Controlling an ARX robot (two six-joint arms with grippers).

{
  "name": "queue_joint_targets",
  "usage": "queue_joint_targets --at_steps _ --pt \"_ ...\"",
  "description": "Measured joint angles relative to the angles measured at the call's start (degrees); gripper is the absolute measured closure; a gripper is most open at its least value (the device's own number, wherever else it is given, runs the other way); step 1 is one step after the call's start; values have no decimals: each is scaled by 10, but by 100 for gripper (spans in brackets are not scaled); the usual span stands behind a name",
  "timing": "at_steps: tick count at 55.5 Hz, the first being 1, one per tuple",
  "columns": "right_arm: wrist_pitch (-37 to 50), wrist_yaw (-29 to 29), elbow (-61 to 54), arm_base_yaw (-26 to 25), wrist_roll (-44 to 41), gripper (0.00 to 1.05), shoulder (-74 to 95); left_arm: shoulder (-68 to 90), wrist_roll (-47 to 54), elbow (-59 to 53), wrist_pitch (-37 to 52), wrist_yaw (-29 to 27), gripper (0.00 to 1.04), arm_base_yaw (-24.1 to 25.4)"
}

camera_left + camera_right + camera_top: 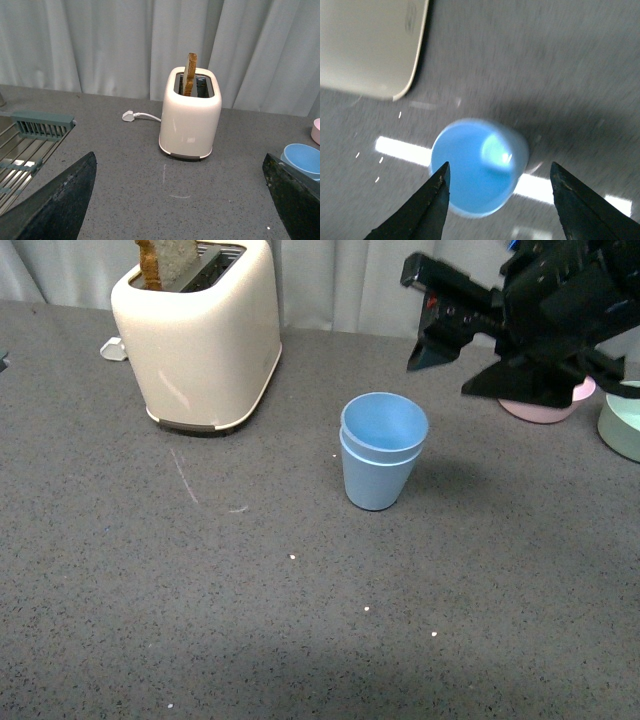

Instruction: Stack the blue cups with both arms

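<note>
Two light blue cups stand nested one inside the other, upright on the dark grey table. My right gripper hangs open and empty above them and to the right, apart from them. In the right wrist view the cup stack lies below, between my open fingers, blurred. The left arm does not show in the front view. In the left wrist view my left gripper is open and empty over bare table, and the rim of the cups shows at the right edge.
A cream toaster with a slice of toast stands at the back left. A pink bowl and a pale green bowl sit at the far right. A wire rack and a white plug show in the left wrist view.
</note>
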Motion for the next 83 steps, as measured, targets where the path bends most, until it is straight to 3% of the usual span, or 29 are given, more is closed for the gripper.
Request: queue_joint_targets --at_steps 3,5,8,11,15,26,45,52,58,83 --pt "183 122 -88 -1 -79 61 -41 0 0 0 0 1 7 0" --pt "328 169 -167 -10 -133 70 -85 0 0 0 0 0 7 0" --pt "453 176 -255 -30 -174 83 -165 0 0 0 0 -1 7 0" --pt "479 169 -304 -44 -192 92 -230 0 0 0 0 -1 7 0" --pt "485 153 -374 -62 -205 104 -310 0 0 0 0 0 7 0" --pt "475 122 -478 -90 -217 104 -396 0 0 0 0 0 7 0" --pt "425 92 -545 -123 -219 104 -516 0 0 0 0 0 7 0" --pt "399 47 -561 -161 -220 104 -560 0 0 0 0 0 7 0" --pt "421 47 -584 -169 -220 104 -568 0 0 0 0 0 7 0" --pt "247 45 -606 -169 -220 104 -762 0 0 0 0 0 7 0"
